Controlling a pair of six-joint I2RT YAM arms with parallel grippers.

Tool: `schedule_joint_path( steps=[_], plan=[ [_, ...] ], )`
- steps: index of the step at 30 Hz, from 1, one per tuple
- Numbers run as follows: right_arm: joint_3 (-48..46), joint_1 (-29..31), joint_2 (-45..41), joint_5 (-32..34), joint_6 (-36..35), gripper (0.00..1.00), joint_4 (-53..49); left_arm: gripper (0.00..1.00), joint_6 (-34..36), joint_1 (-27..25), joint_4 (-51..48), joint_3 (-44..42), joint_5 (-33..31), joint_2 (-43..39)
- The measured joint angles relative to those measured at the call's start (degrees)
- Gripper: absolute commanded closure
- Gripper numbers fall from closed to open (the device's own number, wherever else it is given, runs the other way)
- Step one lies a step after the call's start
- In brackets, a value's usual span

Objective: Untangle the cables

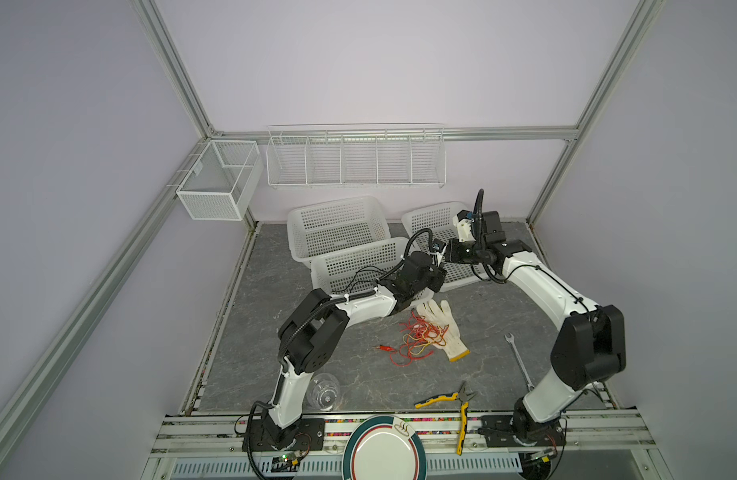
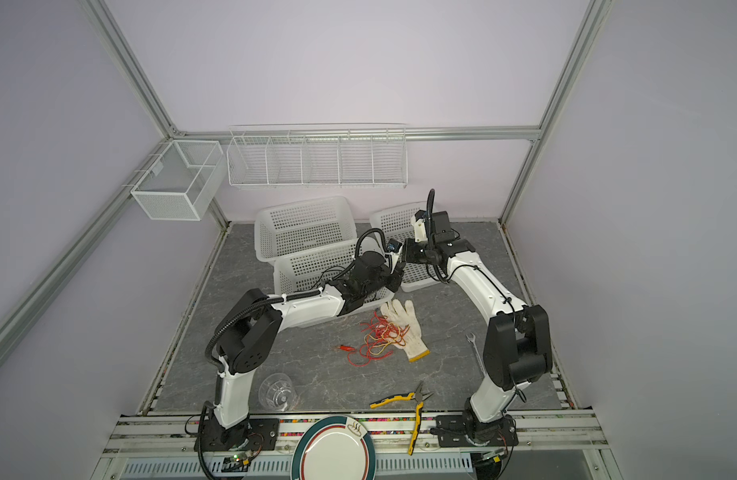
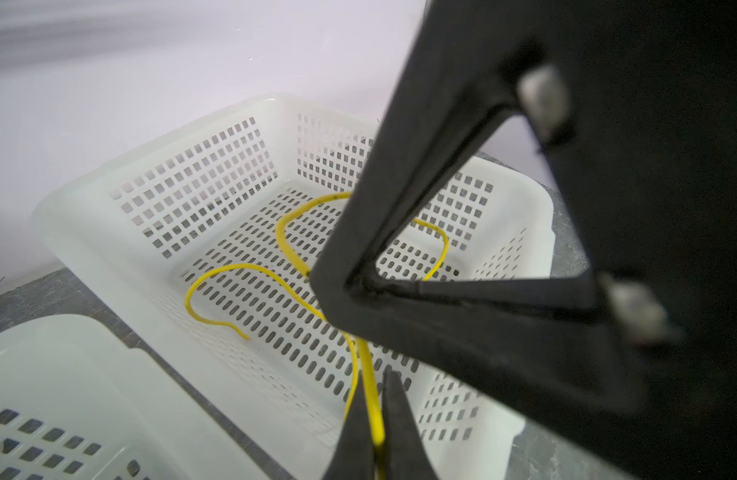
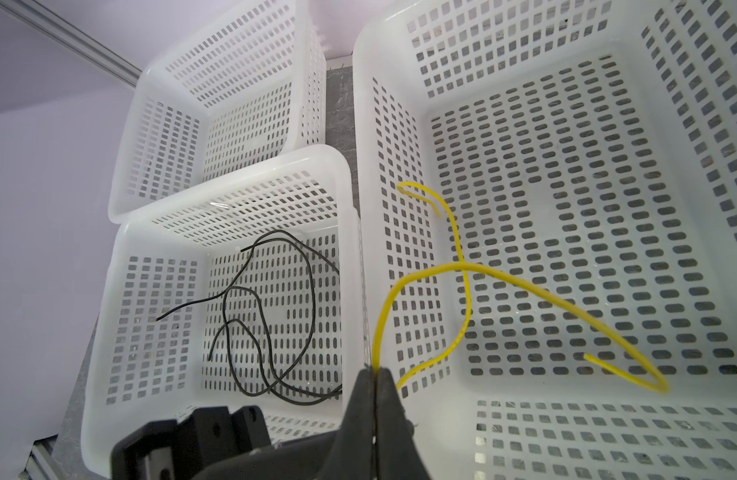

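The right gripper is clamped tight on a yellow cable. The left gripper is slightly parted, with the same cable between its jaws. The cable loops into a white basket at one o'clock on the surface. Red and yellow tangled cables lie at six o'clock of both grippers, overlapping a glove.

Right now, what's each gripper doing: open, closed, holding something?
Left gripper: fingers narrowly apart around the yellow cable; grip cannot be told.
Right gripper: closed on the yellow cable.
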Motion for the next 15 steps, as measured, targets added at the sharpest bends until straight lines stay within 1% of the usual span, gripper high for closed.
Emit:
schedule_joint_path(
  steps=[3,5,11,15],
  plan=[
    [1.70,-0.52,2.23,1.51,-0.59,0.93,-0.13,0.49,-0.72,0.24,0.02,0.00,0.02,0.00],
    [3.04,-0.83,4.24,2.34,-0.81,0.93,-0.07,0.43,-0.68,0.26,0.15,0.00,0.33,0.00],
    [5.38,-1.57,11.06,3.10,-1.03,0.94,-0.07,0.41,-0.76,-0.13,0.48,-0.44,1.14,-0.72],
    [8.33,-2.43,17.05,3.17,-1.20,0.93,-0.22,0.41,-0.76,-0.13,0.87,-4.09,1.07,-4.50]
  ],
)
